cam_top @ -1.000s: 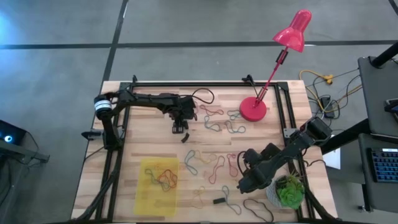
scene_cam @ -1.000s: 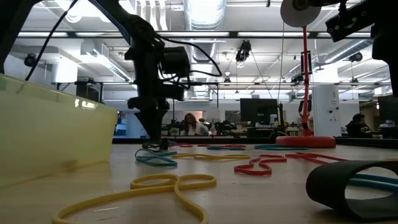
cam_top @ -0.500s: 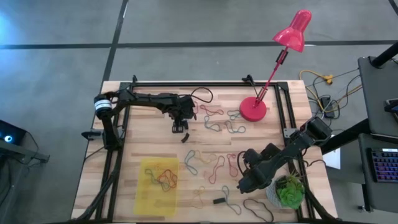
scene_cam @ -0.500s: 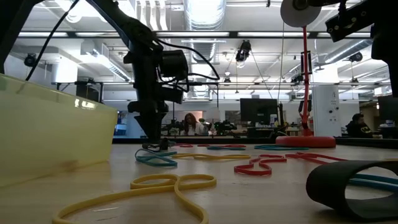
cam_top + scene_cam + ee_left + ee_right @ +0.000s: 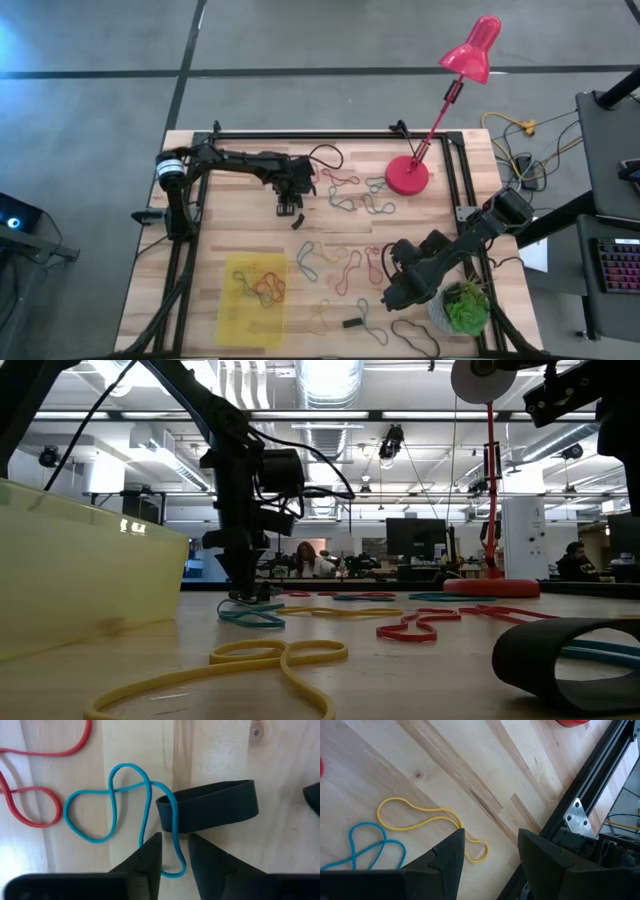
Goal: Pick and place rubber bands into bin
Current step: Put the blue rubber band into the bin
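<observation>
My left gripper points down over the table's far middle, low above the wood in the low view. It is open by a narrow gap, and a strand of a blue rubber band runs between its fingertips. That strand lies over a wide dark band. More rubber bands lie flat across the table's middle. The yellow bin sits near the near left edge with several bands in it. My right gripper waits open at the near right, over a yellow band.
A red lamp base stands at the far right and a potted plant at the near right corner. A black cable loop and a wide black rubber band lie near the near edge. Black frame rails border the table.
My left gripper has come down a little toward the blue band on the table. The bands have stayed where they were.
</observation>
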`<state>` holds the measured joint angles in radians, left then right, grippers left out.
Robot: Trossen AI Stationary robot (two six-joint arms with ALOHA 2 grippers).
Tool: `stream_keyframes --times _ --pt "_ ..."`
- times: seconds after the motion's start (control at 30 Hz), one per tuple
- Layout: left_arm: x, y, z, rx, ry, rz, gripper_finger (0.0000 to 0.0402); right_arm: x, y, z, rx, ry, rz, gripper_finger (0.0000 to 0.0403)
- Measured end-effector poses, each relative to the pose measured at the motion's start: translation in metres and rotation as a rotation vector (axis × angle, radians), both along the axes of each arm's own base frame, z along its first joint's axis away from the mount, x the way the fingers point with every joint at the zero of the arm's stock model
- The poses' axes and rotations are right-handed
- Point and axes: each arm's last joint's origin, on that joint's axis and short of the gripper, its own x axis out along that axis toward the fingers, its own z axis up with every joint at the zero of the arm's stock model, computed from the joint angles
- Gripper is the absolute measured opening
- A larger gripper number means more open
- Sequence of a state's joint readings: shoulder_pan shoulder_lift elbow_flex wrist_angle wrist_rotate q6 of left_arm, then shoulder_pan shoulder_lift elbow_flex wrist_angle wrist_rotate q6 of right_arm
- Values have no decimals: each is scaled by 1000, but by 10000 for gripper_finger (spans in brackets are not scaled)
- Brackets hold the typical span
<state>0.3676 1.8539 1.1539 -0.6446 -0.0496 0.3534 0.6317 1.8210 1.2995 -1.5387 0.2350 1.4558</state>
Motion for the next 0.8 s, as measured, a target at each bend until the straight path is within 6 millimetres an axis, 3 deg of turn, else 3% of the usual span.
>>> stream_keyframes --times 0.2,0.33,0.43,0.6,0.8 --pt "-2 1 5 18 -4 6 9 0 0 0 3 2 -1 171" --pt "-10 1 11 48 46 28 1 0 0 0 2 2 0 171" --pt "-18 -2 28 82 53 36 0 0 0 0 0 0 1 171" --pt "-40 -15 92 108 -37 91 0 0 0 0 -1 -1 0 171" --pt "-91 -50 184 92 -223 170 0 1 0 0 2 -7 -3 171"
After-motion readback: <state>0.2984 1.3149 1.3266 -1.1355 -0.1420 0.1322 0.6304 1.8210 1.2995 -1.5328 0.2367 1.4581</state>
